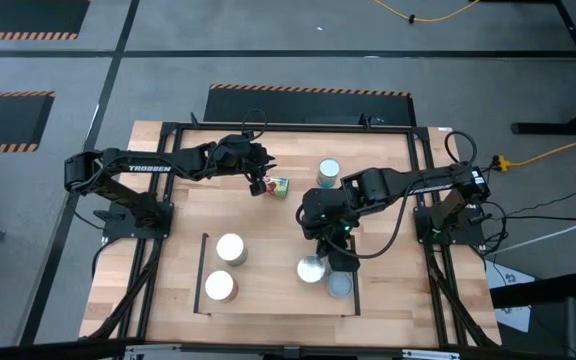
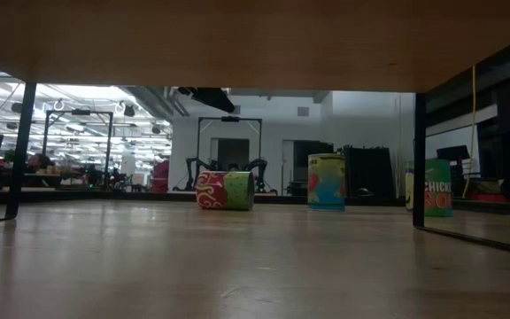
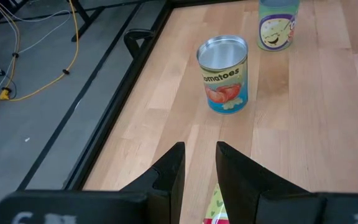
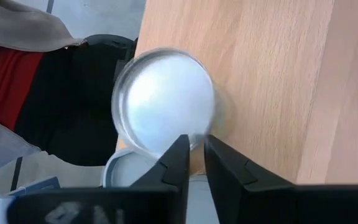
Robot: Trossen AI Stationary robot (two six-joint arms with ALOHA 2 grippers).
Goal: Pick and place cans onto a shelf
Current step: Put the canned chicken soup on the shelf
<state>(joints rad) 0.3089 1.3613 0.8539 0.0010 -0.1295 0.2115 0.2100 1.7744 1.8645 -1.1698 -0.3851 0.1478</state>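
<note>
Cans: six show from above, four on the shelf (image 1: 278, 295) and two on the bare table (image 1: 168, 150) beyond it
Shelf: light-wood panel with thin black rails, lying at the near middle of the table
Left shelf cans: two upright white-topped cans, one (image 1: 230, 247) farther in and one (image 1: 219, 286) nearer the front rail, close together but apart
Left gripper (image 1: 259, 183): over the far-middle table, at the end of the left arm that reaches in from the left edge
Left gripper jaws: narrowly parted in the left wrist view (image 3: 199, 163), with a strip of red, green and yellow label between them; whether they press on it cannot be told
Lying can (image 1: 279, 184): red, green and yellow label, on its side just beside the left gripper; in the low view (image 2: 225, 190) it lies flat on the wood
Tomato can (image 1: 328, 172): upright on the table, right of the lying can; its label reads "omatoes" in the left wrist view (image 3: 223, 73)
Right gripper (image 1: 326, 240): above the right part of the shelf, over the right pair of cans
Right gripper jaws: a narrow gap in the right wrist view (image 4: 192, 160), holding nothing
Right shelf cans: one silvery-topped can (image 1: 312, 269) and one greyer can (image 1: 340, 285) touching or nearly so, right below the right gripper
</note>
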